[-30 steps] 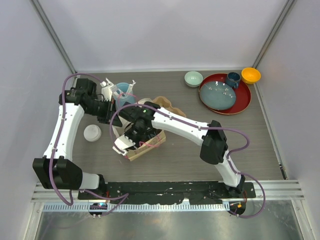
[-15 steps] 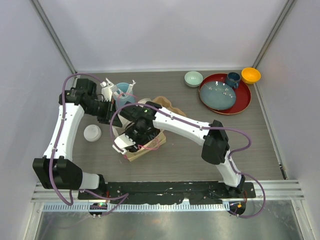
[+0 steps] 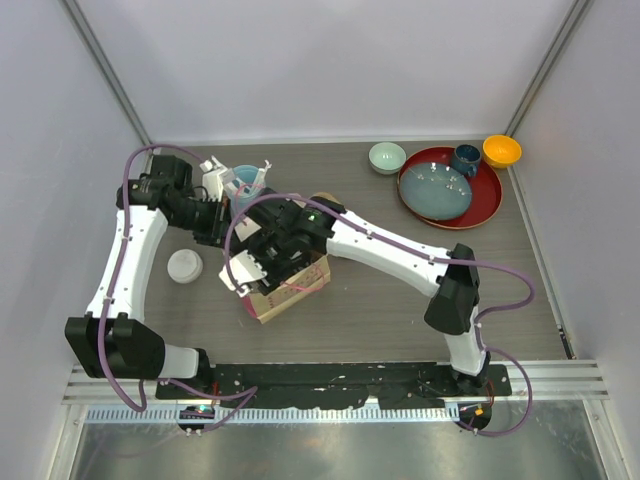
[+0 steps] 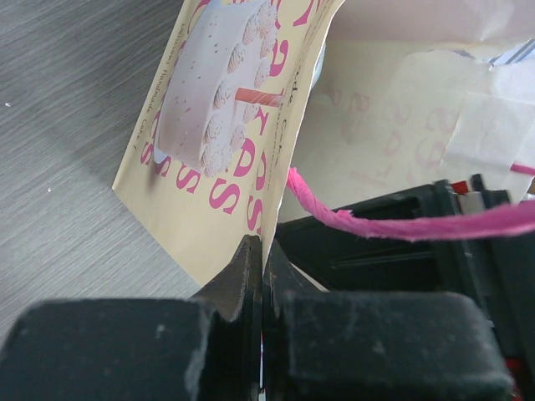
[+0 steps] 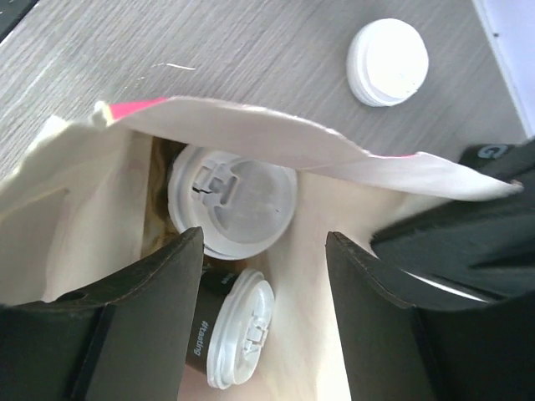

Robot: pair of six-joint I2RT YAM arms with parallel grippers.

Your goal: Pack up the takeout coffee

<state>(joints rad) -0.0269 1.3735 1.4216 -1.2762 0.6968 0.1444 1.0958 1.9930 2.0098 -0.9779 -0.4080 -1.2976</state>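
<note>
two cups in the bag, right jaws spread

right gripper (image 5: 263,236) hangs wide open over the paper bag (image 5: 84,209), gripping nothing. inside, one lidded cup (image 5: 232,199) stands upright; a second cup (image 5: 238,338) lies tipped at its 6 o'clock. left gripper (image 4: 261,251) is pinched tight on the bag's rim. a white lid (image 5: 387,61) sits on the table (image 5: 209,42) at the bag's 1 o'clock.

Right end effector (image 5: 263,241) wider, raised.

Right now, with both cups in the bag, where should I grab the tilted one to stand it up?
The tilted cup shows its black wall beside the lid: pinch there, probably from above through the bag mouth. The upright cup crowds one side.
</note>
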